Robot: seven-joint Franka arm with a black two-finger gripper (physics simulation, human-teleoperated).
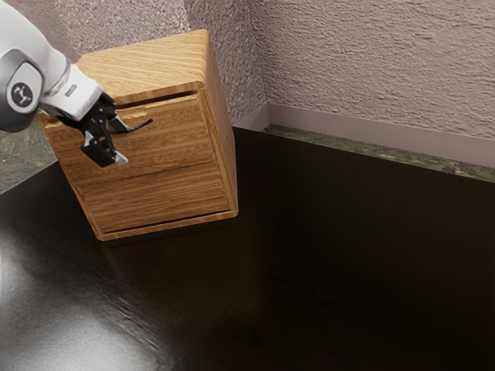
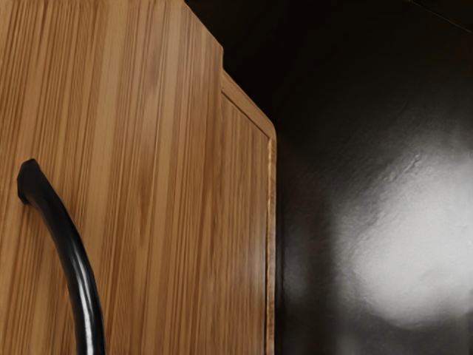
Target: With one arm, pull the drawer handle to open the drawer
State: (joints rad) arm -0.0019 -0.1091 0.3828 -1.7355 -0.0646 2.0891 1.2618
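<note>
Exterior view: your gripper (image 1: 108,152) at black handle (image 1: 136,124) of cabinet's (image 1: 155,197) upper drawer (image 1: 166,139) — grip state, cannot tell. Drawer slightly out of cabinet. Wrist view: handle (image 2: 70,259) curves across drawer front (image 2: 148,148) — close under hand.

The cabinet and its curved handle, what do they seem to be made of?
The cabinet looks like pale, matte wood: fine grain streaks run across its panels. The handle is black and glossy, with a bright sheen along its curve; painted metal or plastic, I cannot tell.
</note>
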